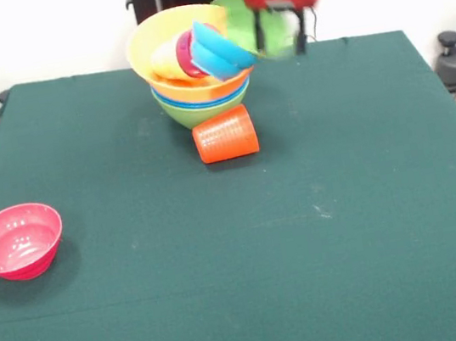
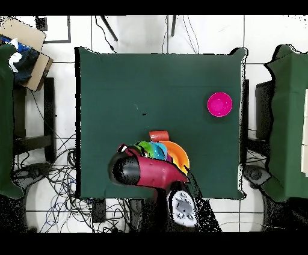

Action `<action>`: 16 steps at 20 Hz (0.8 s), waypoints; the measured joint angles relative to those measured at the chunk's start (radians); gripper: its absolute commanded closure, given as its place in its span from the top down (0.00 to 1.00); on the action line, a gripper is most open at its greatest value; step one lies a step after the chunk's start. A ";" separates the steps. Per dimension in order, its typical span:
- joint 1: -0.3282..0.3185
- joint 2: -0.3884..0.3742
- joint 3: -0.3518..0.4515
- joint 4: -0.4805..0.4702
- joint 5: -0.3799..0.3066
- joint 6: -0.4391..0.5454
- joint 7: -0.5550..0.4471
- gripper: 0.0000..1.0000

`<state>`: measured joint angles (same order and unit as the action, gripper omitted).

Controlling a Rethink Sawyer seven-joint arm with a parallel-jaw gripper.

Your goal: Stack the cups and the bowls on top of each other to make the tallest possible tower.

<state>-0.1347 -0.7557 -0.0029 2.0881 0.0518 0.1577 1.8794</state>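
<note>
Gripping green bowl (image 1: 241, 16): tool (image 1: 282, 41).

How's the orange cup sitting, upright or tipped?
Tipped. The orange cup lies on its side on the table, ribbed wall showing, just in front of the tower.

The tabletop (image 1: 348, 230) is covered in a matt dark green cloth, faintly scuffed with pale marks. The pink bowl (image 1: 15, 242) is glossy plastic and catches highlights inside. The orange cup (image 1: 224, 135) is plastic with a finely ribbed wall. In the tower (image 1: 194, 60), the yellow bowl (image 1: 148, 41), the light-blue bowl (image 1: 219, 52) and the green bowl (image 1: 194, 114) look like smooth, shiny plastic. The arm (image 2: 150, 171) has a smooth red shell with a slight sheen.
</note>
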 measured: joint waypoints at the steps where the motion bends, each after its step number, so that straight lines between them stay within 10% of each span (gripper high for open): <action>1: 0.020 0.036 0.000 -0.017 0.008 -0.046 0.009 1.00; 6: 0.076 0.113 0.000 -0.055 0.036 -0.107 0.047 1.00; 16: 0.013 -0.122 -0.001 -0.070 0.035 0.429 0.050 1.00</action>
<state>-0.1214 -0.8775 -0.0040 2.0180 0.0869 0.5872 1.9292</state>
